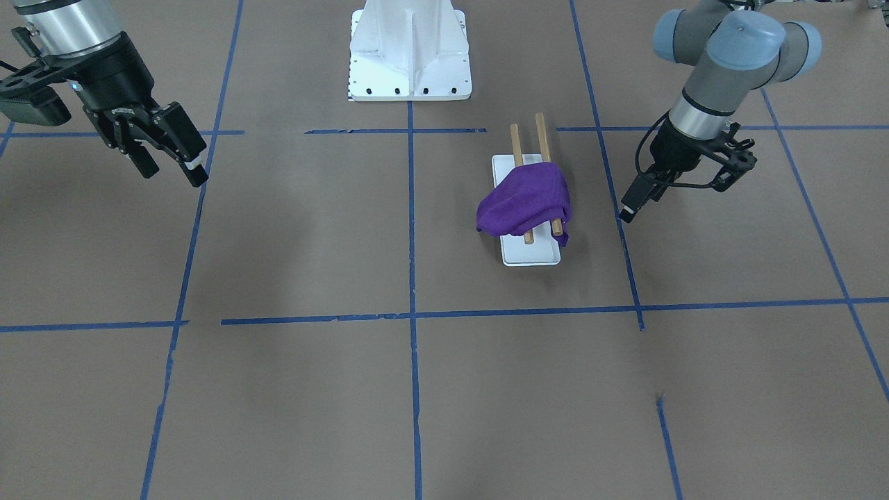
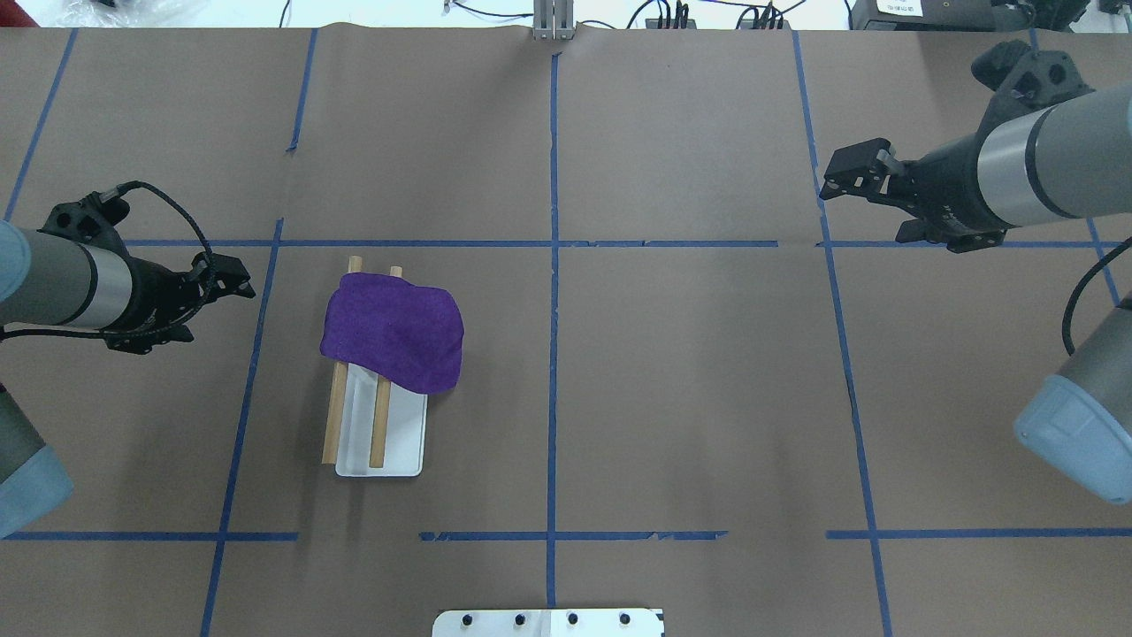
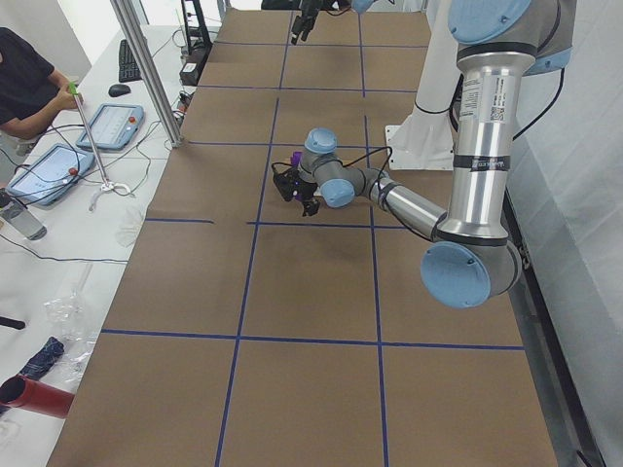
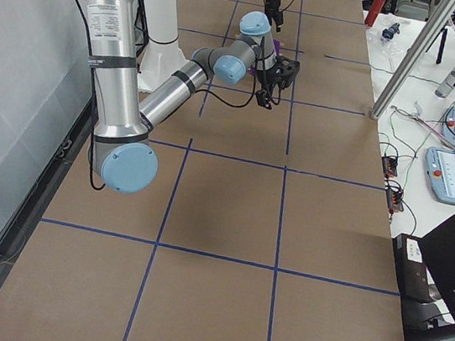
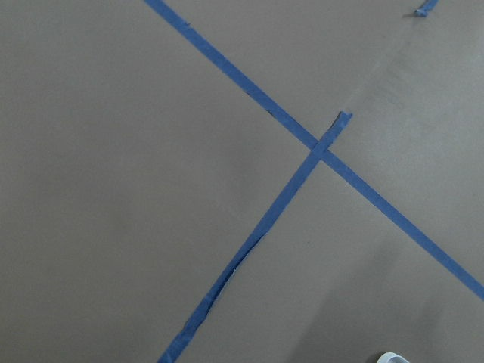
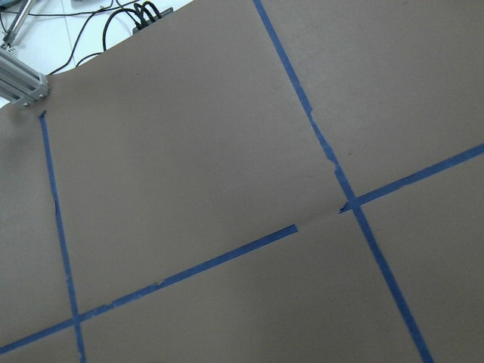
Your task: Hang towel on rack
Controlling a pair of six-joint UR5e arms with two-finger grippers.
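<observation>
The purple towel (image 1: 524, 201) hangs over the far half of the rack's two wooden rods (image 1: 517, 142), bunched and drooping off one side. It also shows in the overhead view (image 2: 393, 341). The rack's white base (image 2: 402, 442) lies under the bare rod ends (image 2: 334, 416). My left gripper (image 2: 237, 279) hovers beside the rack, apart from the towel, open and empty; it also shows in the front view (image 1: 628, 208). My right gripper (image 1: 170, 163) is open and empty, far off on the other side of the table (image 2: 840, 177).
The white bolted robot pedestal (image 1: 410, 52) stands at the table's near-robot edge. Blue tape lines (image 2: 553, 292) divide the brown table into squares. Operators' consoles and cables (image 3: 58, 161) lie on a side bench beyond the table.
</observation>
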